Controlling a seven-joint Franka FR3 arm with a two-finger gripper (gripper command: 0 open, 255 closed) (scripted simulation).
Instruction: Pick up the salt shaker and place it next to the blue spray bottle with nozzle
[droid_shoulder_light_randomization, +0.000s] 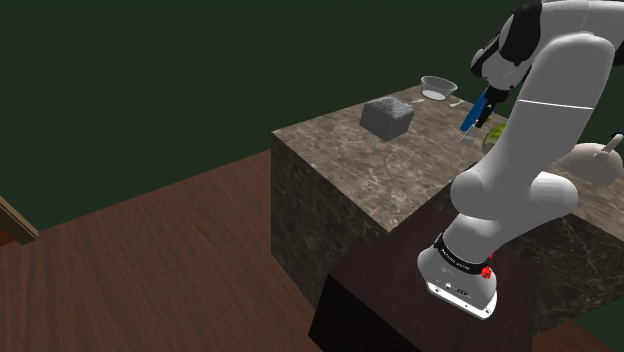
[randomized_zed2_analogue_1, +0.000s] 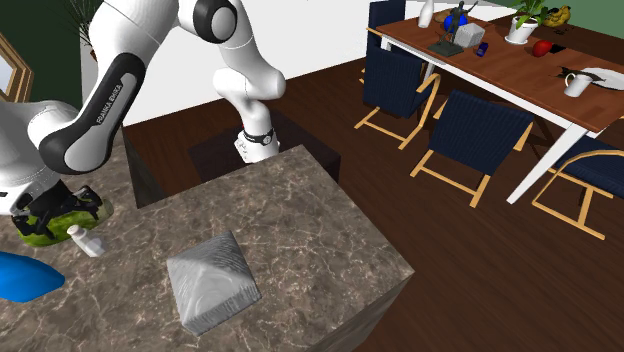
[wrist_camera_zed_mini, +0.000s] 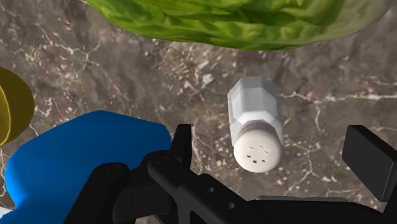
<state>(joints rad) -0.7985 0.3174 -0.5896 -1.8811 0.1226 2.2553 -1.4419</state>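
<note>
The white salt shaker (wrist_camera_zed_mini: 256, 121) stands upright on the marble counter (wrist_camera_zed_mini: 331, 76), between my gripper's (wrist_camera_zed_mini: 275, 151) open fingers, which do not touch it. Its holed cap faces the camera. The blue spray bottle (wrist_camera_zed_mini: 76, 159) lies close beside the left finger (wrist_camera_zed_mini: 182, 141), and black parts, my gripper's own linkages, cross the view beneath the fingers. In the second exterior view the shaker (randomized_zed2_analogue_1: 86, 240) sits just under the gripper (randomized_zed2_analogue_1: 62, 210), with the blue bottle (randomized_zed2_analogue_1: 25, 276) at the view's left edge. In the shoulder view the blue bottle (droid_shoulder_light_randomization: 471, 118) shows beside the arm.
A green leafy thing (wrist_camera_zed_mini: 242, 19) lies just beyond the shaker, and a yellow object (wrist_camera_zed_mini: 9, 105) sits past the bottle. A grey box (droid_shoulder_light_randomization: 387, 116) and a clear bowl (droid_shoulder_light_randomization: 438, 87) stand farther along the counter. A pale handled object (droid_shoulder_light_randomization: 596, 160) sits behind the arm. Dining table and chairs (randomized_zed2_analogue_1: 470, 130) stand apart.
</note>
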